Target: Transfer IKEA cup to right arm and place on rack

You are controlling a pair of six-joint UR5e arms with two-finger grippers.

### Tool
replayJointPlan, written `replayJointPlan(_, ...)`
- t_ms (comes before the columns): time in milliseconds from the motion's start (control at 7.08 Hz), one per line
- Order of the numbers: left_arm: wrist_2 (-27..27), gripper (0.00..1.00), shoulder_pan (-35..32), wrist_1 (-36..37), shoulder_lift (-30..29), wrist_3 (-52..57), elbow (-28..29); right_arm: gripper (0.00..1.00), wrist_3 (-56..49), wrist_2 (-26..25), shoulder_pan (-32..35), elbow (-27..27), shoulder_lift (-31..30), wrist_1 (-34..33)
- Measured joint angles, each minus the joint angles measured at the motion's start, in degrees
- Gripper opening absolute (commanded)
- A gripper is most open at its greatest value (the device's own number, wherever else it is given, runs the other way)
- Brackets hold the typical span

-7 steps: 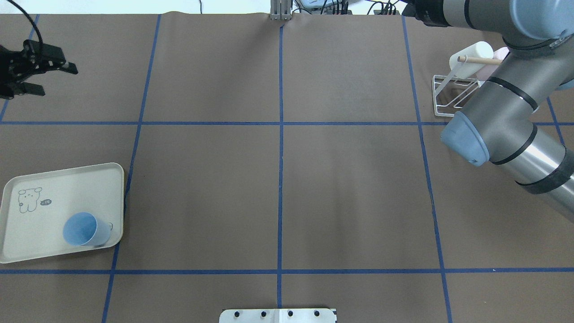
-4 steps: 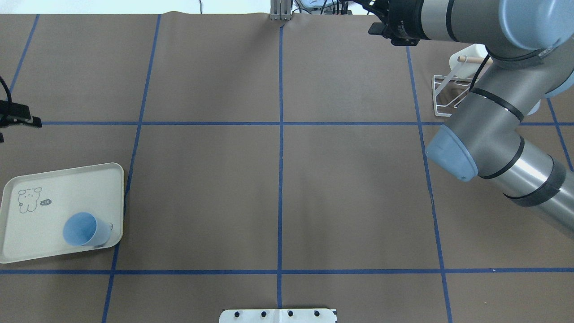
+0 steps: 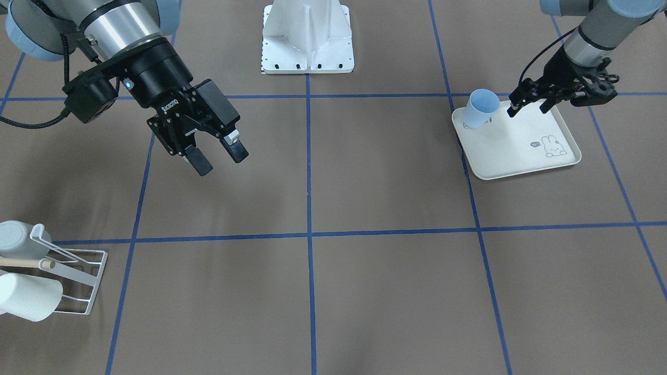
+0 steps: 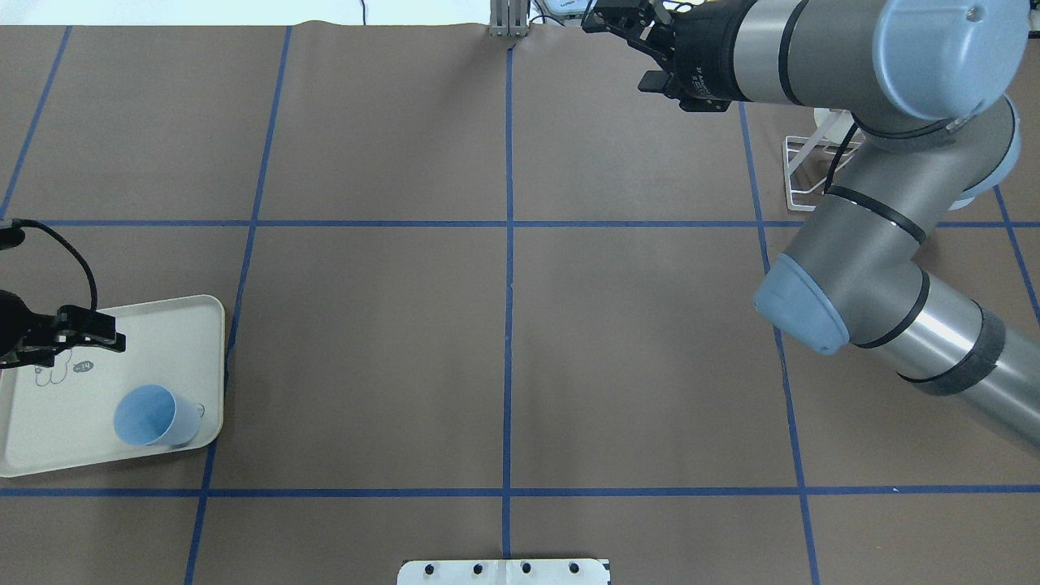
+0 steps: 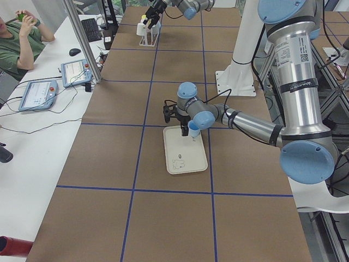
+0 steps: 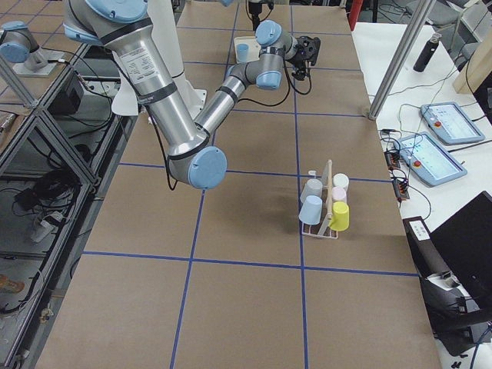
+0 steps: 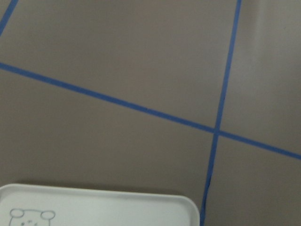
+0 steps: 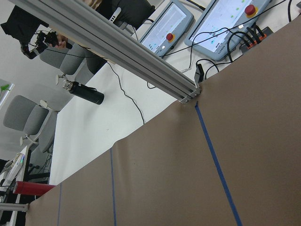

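The IKEA cup [image 4: 154, 416], light blue, stands mouth up in a corner of the cream tray [image 4: 49, 439]; the front view shows the same cup [image 3: 482, 107] and tray [image 3: 516, 151]. My left gripper [image 3: 529, 108] hovers open over the tray, beside the cup and apart from it; overhead the left gripper [image 4: 99, 331] sits above the tray's animal print. My right gripper [image 3: 221, 162] hangs open and empty in mid-air, far from the white wire rack [image 3: 68, 281]. Overhead, the right gripper [image 4: 601, 18] is at the table's far edge, and the arm partly hides the rack [image 4: 804, 175].
The rack [image 6: 327, 207] holds several cups, among them a grey one [image 3: 15, 237] and a white one [image 3: 26, 302]. The robot base [image 3: 307, 36] stands at mid-table. Blue tape lines grid the brown table. A person [image 5: 22, 33] sits at the side desk with control tablets.
The left gripper came from the far left of the table toward me and now hangs over the tray. The right arm swung left along the far edge, away from the rack.
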Motion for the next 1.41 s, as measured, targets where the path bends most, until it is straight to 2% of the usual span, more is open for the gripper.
replayJointPlan(565,-0.01,0.99,6.74,0.07,1.01,-0.32,0.06,1.0,-0.03,-0.03,-0.5,-0.35,0.0,0.0)
replayJointPlan(706,-0.01,0.93,7.81,0.09,1.43,-0.37,0.1,1.0,-0.06,-0.03,-0.59,-0.43,-0.01,0.0)
replayJointPlan(989,-0.05,0.72,8.59,0.1,1.92,-0.4,0.23,1.0,-0.06,-0.11,-0.84,-0.48,-0.03,0.0)
replayJointPlan(1271,-0.13,0.67,8.75,0.1,1.88,-0.4,0.36,1.0,-0.12,-0.19,-1.07,-0.52,-0.1,0.01)
replayJointPlan(1412,-0.19,0.59,8.86,0.1,1.71,-0.4,0.5,1.0,-0.12,-0.2,-1.09,-0.52,-0.17,0.0)
